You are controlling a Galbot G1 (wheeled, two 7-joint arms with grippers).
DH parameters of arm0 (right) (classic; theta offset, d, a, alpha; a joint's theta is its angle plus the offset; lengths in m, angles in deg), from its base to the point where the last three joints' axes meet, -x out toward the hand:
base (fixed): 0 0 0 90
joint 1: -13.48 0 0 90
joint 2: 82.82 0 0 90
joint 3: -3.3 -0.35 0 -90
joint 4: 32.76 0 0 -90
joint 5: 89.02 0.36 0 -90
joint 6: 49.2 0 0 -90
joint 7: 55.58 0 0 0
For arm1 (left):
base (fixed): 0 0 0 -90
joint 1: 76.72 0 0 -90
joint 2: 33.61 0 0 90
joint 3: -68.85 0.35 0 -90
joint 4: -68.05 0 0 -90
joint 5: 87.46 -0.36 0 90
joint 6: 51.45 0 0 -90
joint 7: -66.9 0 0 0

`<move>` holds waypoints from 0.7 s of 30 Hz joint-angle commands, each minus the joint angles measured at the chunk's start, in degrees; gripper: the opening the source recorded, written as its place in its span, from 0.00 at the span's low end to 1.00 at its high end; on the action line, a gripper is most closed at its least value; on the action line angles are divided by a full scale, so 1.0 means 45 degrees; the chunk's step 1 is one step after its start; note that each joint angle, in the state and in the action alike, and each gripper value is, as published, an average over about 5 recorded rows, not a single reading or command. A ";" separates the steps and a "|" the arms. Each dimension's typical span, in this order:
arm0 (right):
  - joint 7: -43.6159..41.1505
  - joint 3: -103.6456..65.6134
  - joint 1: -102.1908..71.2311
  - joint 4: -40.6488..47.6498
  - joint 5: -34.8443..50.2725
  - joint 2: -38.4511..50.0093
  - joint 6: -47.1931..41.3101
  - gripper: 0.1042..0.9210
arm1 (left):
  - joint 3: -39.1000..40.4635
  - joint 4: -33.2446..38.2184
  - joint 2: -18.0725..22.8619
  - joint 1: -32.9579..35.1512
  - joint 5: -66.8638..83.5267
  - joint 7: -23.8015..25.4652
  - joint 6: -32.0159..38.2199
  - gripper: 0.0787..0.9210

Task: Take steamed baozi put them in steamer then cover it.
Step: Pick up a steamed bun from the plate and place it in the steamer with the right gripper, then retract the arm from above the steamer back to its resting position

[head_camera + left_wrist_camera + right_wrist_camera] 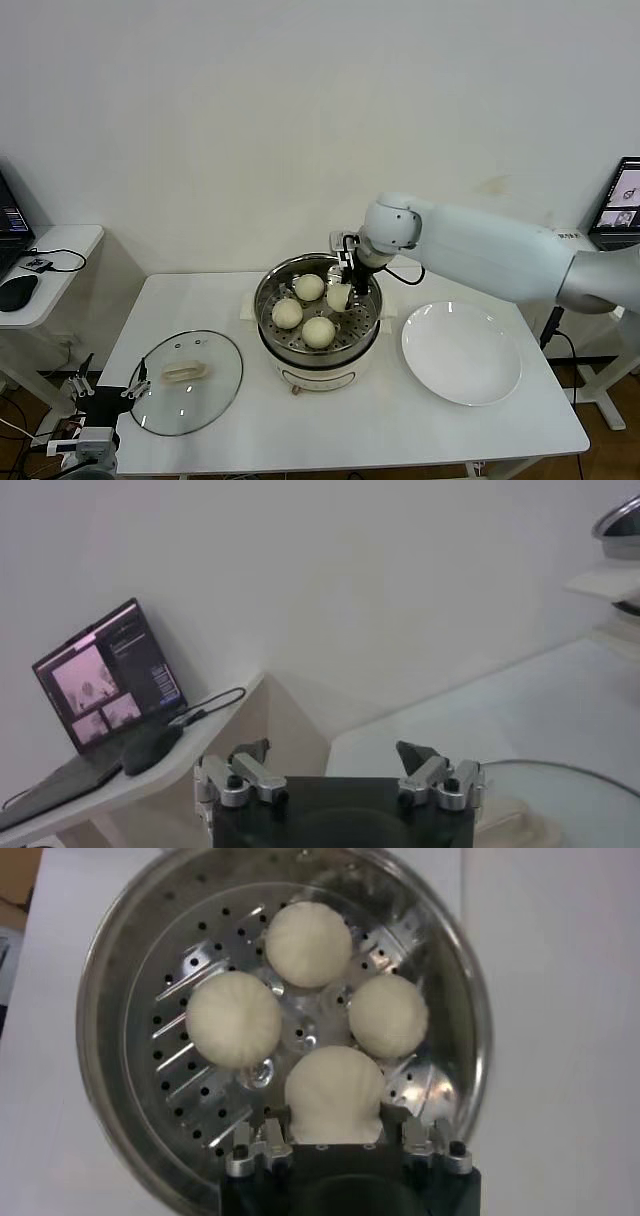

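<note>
The steamer [262, 308] stands mid-table with three steamed baozi [309, 287] [287, 313] [318, 331] on its perforated tray [180, 1088]. My right gripper [345, 290] hangs over the pot's right side, shut on a fourth baozi [335, 1088] just above the tray. In the right wrist view the other baozi [308, 943] [233, 1020] [388, 1016] lie around it, and my right gripper [335, 1116] pinches the bun by its sides. The cover [185, 380] lies flat on the table at the left. My left gripper [107, 385] is parked beside it, open and empty [335, 752].
A white plate [460, 352] lies to the right of the steamer. A side desk at the far left carries a laptop [105, 675] and a mouse [150, 748]. A second screen [622, 200] stands at the far right.
</note>
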 commanded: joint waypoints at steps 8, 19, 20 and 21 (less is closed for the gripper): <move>0.0261 -0.0499 -0.0926 0.0554 -0.0855 -0.0342 -0.0028 0.61 | -0.0013 -0.0054 -0.0004 -0.0015 -0.0006 -0.0023 0.0048 0.88; 0.3004 -0.2080 -0.0499 -0.2713 0.0880 0.2458 -0.0248 0.87 | -0.0114 -0.0001 -0.0121 -0.0046 0.0370 0.0222 0.0033 0.88; 0.3954 -0.2222 -0.0689 -0.3141 0.1236 0.2807 -0.0264 0.88 | -0.0113 -0.0007 -0.0129 -0.0047 0.0436 0.0250 0.0037 0.88; 0.5049 -0.2471 -0.1049 -0.3576 0.1552 0.3208 -0.0108 0.88 | -0.0109 -0.0014 -0.0127 -0.0051 0.0483 0.0273 0.0049 0.88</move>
